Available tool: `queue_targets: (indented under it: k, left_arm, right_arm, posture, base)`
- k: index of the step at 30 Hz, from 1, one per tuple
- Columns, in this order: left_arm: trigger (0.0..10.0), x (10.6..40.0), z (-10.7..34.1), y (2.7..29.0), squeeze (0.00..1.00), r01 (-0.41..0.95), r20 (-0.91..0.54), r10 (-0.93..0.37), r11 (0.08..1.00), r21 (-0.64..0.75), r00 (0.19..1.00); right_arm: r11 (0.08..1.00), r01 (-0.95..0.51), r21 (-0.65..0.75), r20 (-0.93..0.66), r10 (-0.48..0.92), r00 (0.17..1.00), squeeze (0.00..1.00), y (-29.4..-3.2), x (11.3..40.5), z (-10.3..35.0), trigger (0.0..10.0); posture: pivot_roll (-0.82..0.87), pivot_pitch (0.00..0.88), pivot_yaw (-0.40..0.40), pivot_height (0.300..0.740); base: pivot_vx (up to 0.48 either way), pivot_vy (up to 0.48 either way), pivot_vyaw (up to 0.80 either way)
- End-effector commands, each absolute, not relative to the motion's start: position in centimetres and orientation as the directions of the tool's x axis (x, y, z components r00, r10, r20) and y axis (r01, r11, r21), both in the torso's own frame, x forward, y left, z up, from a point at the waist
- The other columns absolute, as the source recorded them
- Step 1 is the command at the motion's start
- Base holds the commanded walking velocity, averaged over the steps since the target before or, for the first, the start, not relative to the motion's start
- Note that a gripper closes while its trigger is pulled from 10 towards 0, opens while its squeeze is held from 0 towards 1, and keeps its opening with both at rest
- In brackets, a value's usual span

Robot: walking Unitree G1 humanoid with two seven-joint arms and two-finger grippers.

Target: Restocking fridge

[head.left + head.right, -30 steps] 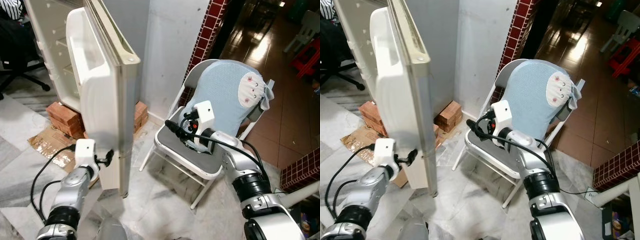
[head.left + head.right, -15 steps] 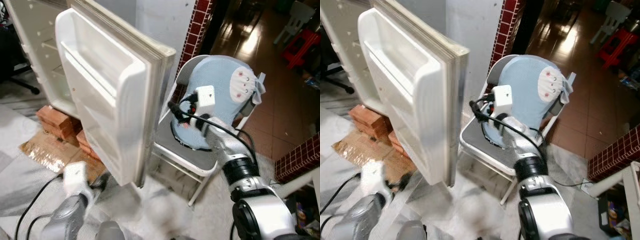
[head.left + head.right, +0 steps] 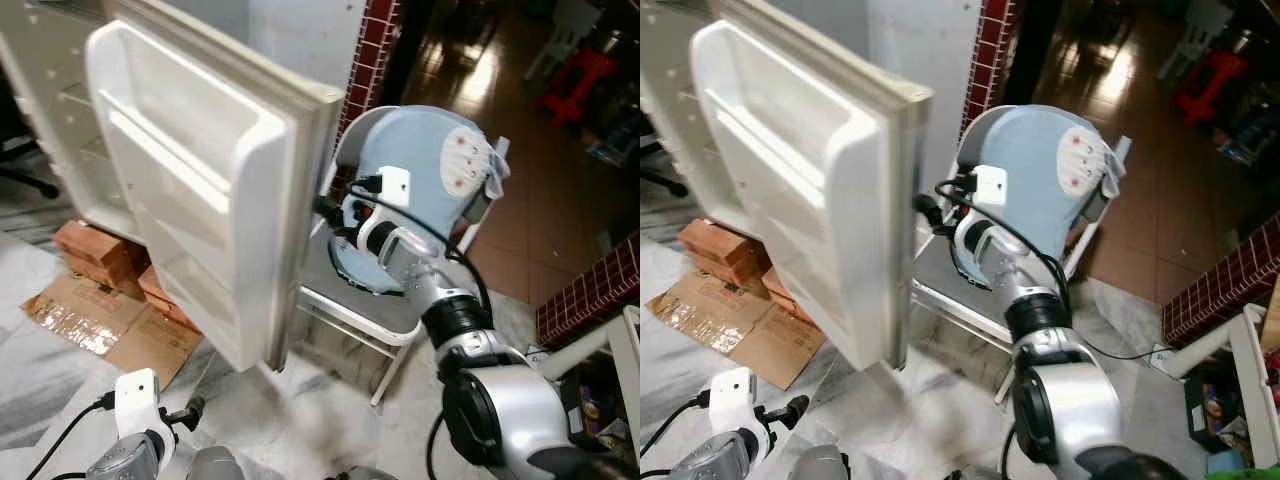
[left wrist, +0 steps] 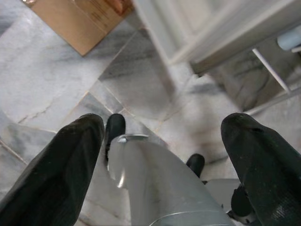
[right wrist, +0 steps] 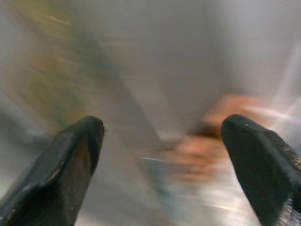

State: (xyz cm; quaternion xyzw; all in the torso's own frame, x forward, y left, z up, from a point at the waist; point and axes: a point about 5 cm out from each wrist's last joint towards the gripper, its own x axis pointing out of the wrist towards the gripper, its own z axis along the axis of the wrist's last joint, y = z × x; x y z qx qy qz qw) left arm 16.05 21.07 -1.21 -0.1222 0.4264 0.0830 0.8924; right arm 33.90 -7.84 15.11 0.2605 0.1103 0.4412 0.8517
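The fridge door (image 3: 210,190) stands open. The right gripper (image 3: 925,208) reaches behind its edge, fingers spread wide; the left gripper (image 4: 160,155) hangs low, also wide.

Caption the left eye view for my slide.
Open fridge door beside a folding chair; right tool reaches toward the door's edge.

Setting: lived-in home. Evidence: white fridge (image 3: 200,190) door open, raised on bricks (image 3: 85,250) over cardboard (image 3: 100,330); marble floor (image 3: 40,290); cushioned folding chair (image 3: 400,200); red brick pillar (image 3: 365,70); plastic stools (image 3: 575,75) beyond.
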Motion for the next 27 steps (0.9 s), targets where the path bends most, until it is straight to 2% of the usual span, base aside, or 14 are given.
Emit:
queue_targets:
  k: [1, 2, 3, 4, 5, 8, 9, 15, 21, 23, 24, 25, 27]
  left_arm:
    - [10.0, 15.8, -1.1, 21.1, 0.0, -0.261, -0.786, 0.055, 0.955, -0.139, 0.616]
    - [10.0, 15.8, -1.1, 21.0, 0.0, -0.268, -0.786, 0.053, 0.952, -0.145, 0.615]
    - [10.0, 15.7, -1.1, 21.0, 0.0, -0.273, -0.787, 0.051, 0.95, -0.151, 0.614]
    - [10.0, 15.7, -1.1, 21.0, 0.0, -0.273, -0.787, 0.051, 0.95, -0.151, 0.614]
    - [10.0, 15.7, -1.1, 21.0, 0.0, -0.277, -0.789, 0.044, 0.947, -0.162, 0.612]
    - [10.0, 15.7, -1.2, 20.9, 0.0, -0.274, -0.792, 0.035, 0.947, -0.168, 0.609]
    - [10.0, 15.7, -1.2, 20.9, 0.0, -0.274, -0.792, 0.035, 0.947, -0.168, 0.609]
    - [10.0, 15.6, -1.1, 20.8, 0.0, -0.27, -0.794, 0.034, 0.948, -0.166, 0.607]
    - [10.0, 15.5, -1.2, 20.7, 0.0, -0.271, -0.796, 0.03, 0.948, -0.17, 0.604]
    - [10.0, 15.7, -1.1, 20.9, 0.0, -0.247, -0.788, 0.04, 0.958, -0.145, 0.615]
    - [10.0, 16.8, -0.5, 21.6, 0.0, -0.223, -0.731, 0.103, 0.973, -0.068, 0.675]
    - [10.0, 17.5, 0.0, 22.1, 0.0, -0.228, -0.691, 0.139, 0.973, -0.038, 0.709]
    - [10.0, 18.4, 0.9, 22.5, 0.0, -0.235, -0.636, 0.177, 0.972, -0.008, 0.751]
  right_arm:
    - [0.026, -0.915, 0.402, 0.309, 0.937, 0.162, 0.0, -6.1, 30.2, 20.7, 10.0]
    - [-0.024, -0.929, 0.37, 0.287, 0.954, 0.089, 0.0, -7.4, 29.1, 20.4, 10.0]
    - [-0.003, -0.933, 0.361, 0.235, 0.968, 0.088, 0.0, -8.4, 28.9, 19.6, 10.0]
    - [-0.003, -0.933, 0.361, 0.235, 0.968, 0.088, 0.0, -8.4, 28.9, 19.6, 10.0]
    - [0.089, -0.935, 0.343, 0.109, 0.985, 0.134, 0.0, -10.0, 29.3, 17.6, 10.0]
    - [0.2, -0.933, 0.301, -0.071, 0.98, 0.187, 0.0, -11.7, 29.9, 14.7, 10.0]
    - [0.2, -0.933, 0.301, -0.071, 0.98, 0.187, 0.0, -11.7, 29.9, 14.7, 10.0]
    - [0.352, -0.892, 0.284, -0.187, 0.933, 0.308, 0.0, -11.8, 30.6, 13.1, 10.0]
    - [0.388, -0.886, 0.254, -0.221, 0.915, 0.337, 0.0, -11.8, 30.9, 11.9, 10.0]
    - [0.462, -0.855, 0.236, -0.256, 0.878, 0.404, 0.0, -12.0, 31.4, 11.2, 10.0]
    - [0.559, -0.811, 0.172, -0.28, 0.817, 0.504, 0.0, -12.2, 32.0, 10.7, 10.0]
    - [0.623, -0.771, 0.135, -0.286, 0.769, 0.571, 0.0, -12.3, 32.5, 10.5, 10.0]
    - [0.705, -0.704, 0.092, -0.288, 0.695, 0.658, 0.0, -12.7, 33.2, 10.3, 10.0]
  posture:
    - [0.19, 0.0, -0.118, 0.74]
    - [0.18, 0.0, -0.122, 0.74]
    - [0.18, 0.0, -0.123, 0.74]
    - [0.18, 0.0, -0.123, 0.74]
    - [0.17, 0.0, -0.123, 0.74]
    - [0.17, 0.0, -0.123, 0.74]
    - [0.17, 0.0, -0.123, 0.74]
    - [0.18, 0.0, -0.119, 0.74]
    - [0.18, 0.0, -0.122, 0.74]
    - [0.17, 0.0, -0.123, 0.74]
    - [0.17, 0.0, -0.121, 0.74]
    - [0.16, 0.0, -0.121, 0.74]
    - [0.16, 0.0, -0.121, 0.74]
  base:
    - [0.0, 0.0, 0.0]
    - [0.0, 0.0, 0.0]
    - [0.0, 0.0, 0.0]
    - [0.0, 0.0, 0.0]
    - [0.0, 0.0, 0.0]
    - [0.0, 0.0, 0.0]
    - [0.0, 0.0, 0.0]
    - [0.0, 0.0, 0.0]
    - [0.0, 0.0, 0.0]
    - [0.0, 0.0, 0.0]
    - [0.0, 0.0, 0.0]
    - [0.0, 0.0, 0.0]
    - [0.0, 0.0, 0.0]
